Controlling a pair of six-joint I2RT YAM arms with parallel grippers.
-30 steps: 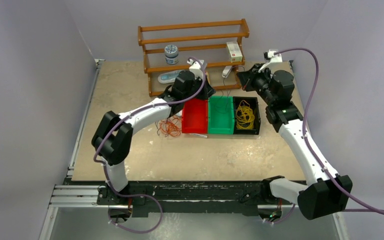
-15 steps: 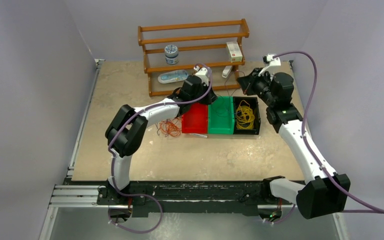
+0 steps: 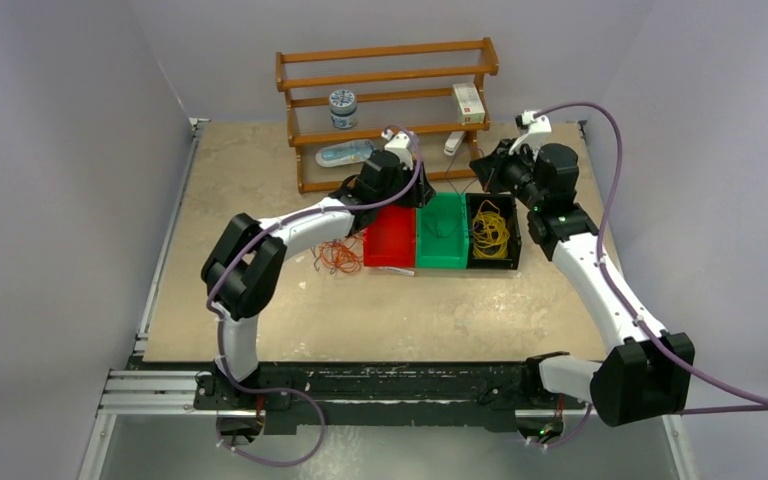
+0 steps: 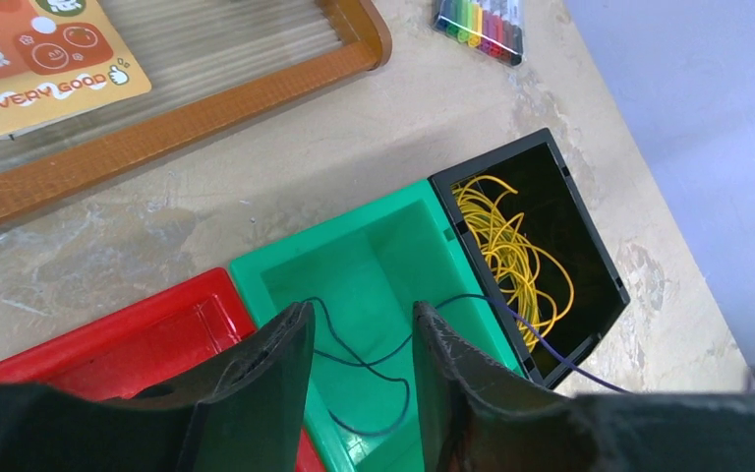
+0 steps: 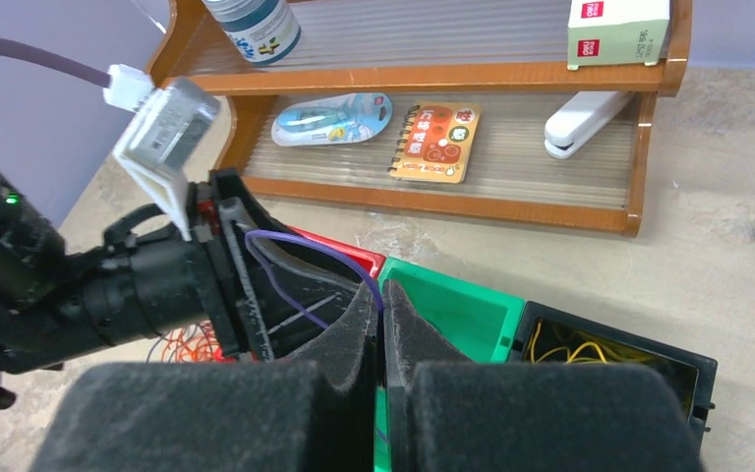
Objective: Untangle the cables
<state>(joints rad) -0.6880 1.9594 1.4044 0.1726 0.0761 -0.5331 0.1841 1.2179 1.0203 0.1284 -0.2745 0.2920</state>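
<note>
A thin dark purple cable [image 4: 369,366] lies looped in the green bin [image 4: 403,246] and runs out over the black bin [image 4: 590,256]. My right gripper [image 5: 381,295] is shut on this cable [image 5: 305,251] above the green bin [image 3: 442,235]. My left gripper [image 4: 359,329] is open over the red bin [image 4: 147,339] and the green bin, and the cable drapes past its fingers [image 5: 256,285]. Yellow cables [image 4: 511,246] fill the black bin [image 3: 507,205]. An orange-red tangle [image 3: 338,255] lies on the table left of the red bin [image 3: 390,235]. In the top view the left gripper [image 3: 418,192] and right gripper [image 3: 482,165] stand close together.
A wooden shelf [image 3: 390,52] stands behind the bins with a jar [image 3: 342,108], a small box [image 3: 468,100], a stapler [image 5: 590,120] and a notepad [image 5: 437,143]. A pack of markers [image 4: 480,20] lies on the table right of the shelf.
My left arm has lowered its gripper slightly near the red-green border. My right gripper has moved slightly down, still shut.
</note>
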